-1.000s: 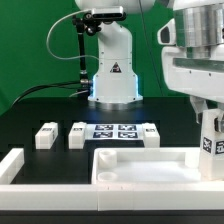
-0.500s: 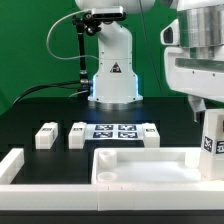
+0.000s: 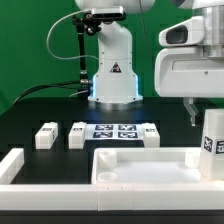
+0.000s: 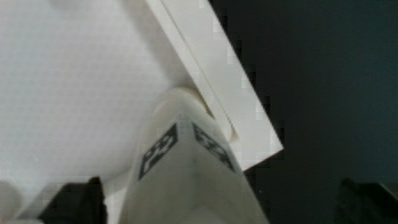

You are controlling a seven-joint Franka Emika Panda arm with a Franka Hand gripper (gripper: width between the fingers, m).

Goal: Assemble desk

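The desk's white rimmed tabletop [image 3: 140, 166] lies at the front of the black table. One square white leg [image 3: 212, 136] with a tag stands upright at its corner on the exterior view's right. My gripper [image 3: 210, 118] hangs over that leg, open. One dark finger [image 3: 192, 113] shows beside the leg's top and apart from it; the other is cut off by the frame edge. In the wrist view the leg [image 4: 185, 165] rises between the spread dark fingers [image 4: 80, 203], with the tabletop's rim [image 4: 217, 75] behind it. My gripper [image 4: 214, 212] holds nothing.
Three loose legs [image 3: 46, 135] [image 3: 78, 135] [image 3: 150, 133] lie behind the tabletop, around the marker board [image 3: 115, 129]. A white border bar [image 3: 11, 165] lies at the exterior view's left. The arm's base [image 3: 112, 70] stands at the back.
The jaws have opened off the upright leg, and the hand has moved a little sideways. The leg stays standing in the tabletop's corner.
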